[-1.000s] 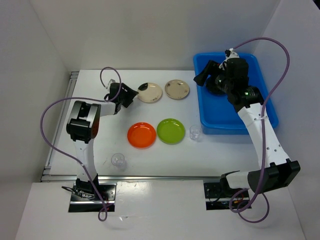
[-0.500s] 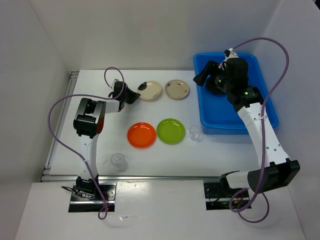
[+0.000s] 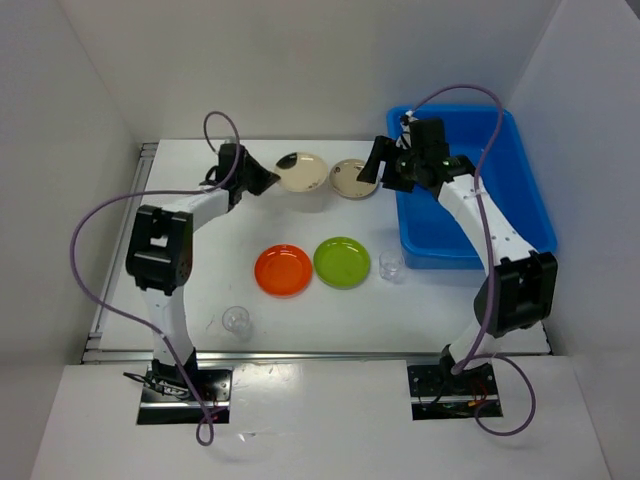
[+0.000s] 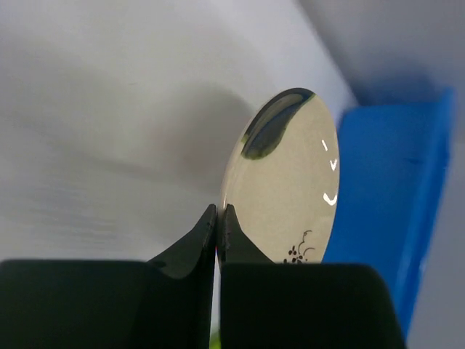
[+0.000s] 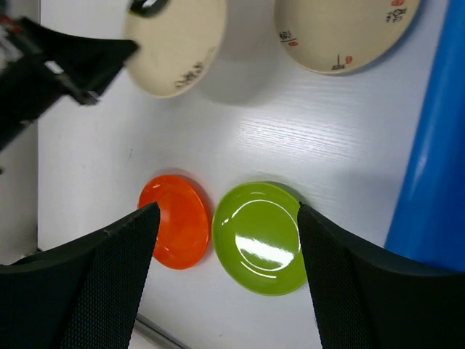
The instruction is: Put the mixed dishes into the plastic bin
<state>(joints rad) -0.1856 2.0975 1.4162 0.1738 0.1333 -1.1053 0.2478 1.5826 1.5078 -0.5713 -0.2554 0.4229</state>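
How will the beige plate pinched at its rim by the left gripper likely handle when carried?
Probably stiff: the beige plate shows no sag though the left gripper holds only one edge. Its glossy face shows bright highlights, so it may slip or pivot in that thin pinch.

**No writing that can be read**

Nothing here is legible from where I stand. The first beige plate (image 5: pixel 341 33) has small dark and red marks along its rim, perhaps characters, too small to make out. The second beige plate (image 5: pixel 174 47) carries a dark scribble near its edge, more sprig than lettering.
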